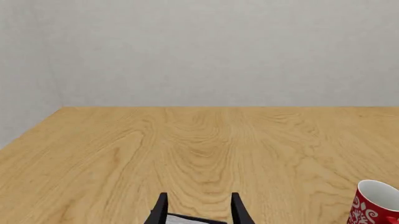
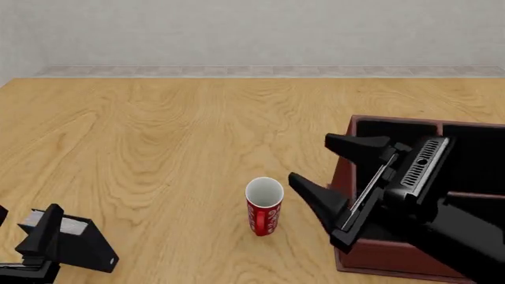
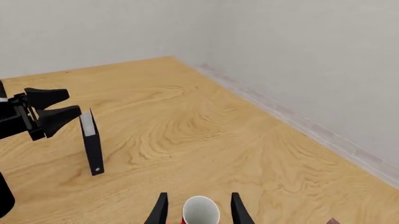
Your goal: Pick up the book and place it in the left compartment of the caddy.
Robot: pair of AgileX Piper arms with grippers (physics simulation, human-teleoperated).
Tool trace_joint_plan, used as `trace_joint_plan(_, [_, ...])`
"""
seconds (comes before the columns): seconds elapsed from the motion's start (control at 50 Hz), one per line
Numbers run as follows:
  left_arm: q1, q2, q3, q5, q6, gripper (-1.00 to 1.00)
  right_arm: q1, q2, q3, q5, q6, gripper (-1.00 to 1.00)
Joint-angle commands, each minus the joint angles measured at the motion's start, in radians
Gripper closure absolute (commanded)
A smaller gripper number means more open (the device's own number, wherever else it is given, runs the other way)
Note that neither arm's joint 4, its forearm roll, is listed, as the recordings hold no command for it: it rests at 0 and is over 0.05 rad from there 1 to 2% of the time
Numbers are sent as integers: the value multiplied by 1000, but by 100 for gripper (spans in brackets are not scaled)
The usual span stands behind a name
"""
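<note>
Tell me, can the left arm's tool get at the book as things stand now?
Probably yes. The left tool is already at the top of the upright book, its fingers on either side, with nothing between them. It does not grip it yet.

I see the book (image 2: 75, 239) at the near left of the table — a thick black hardcover with a white-grey page edge showing along its top. In the right wrist view it (image 3: 91, 142) stands up off the wood on one end, with my open left gripper near its top. The caddy (image 2: 394, 251) sits at the near right — a large reddish-brown box with a black interior. Its left compartment (image 2: 391, 133) is only partly visible behind my right arm, well apart from the book.
</note>
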Motion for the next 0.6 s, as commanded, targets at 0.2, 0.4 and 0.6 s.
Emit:
trace_joint_plan(0.2, [0, 0, 0, 0, 0, -100, 99, 98, -44, -25, 3, -100])
trace_joint_plan(0.4, [0, 0, 0, 0, 0, -100, 138, 135, -66, -29, 3, -100])
trace_joint_plan(0.6, [0, 0, 0, 0, 0, -100, 192, 186, -86, -43, 3, -100])
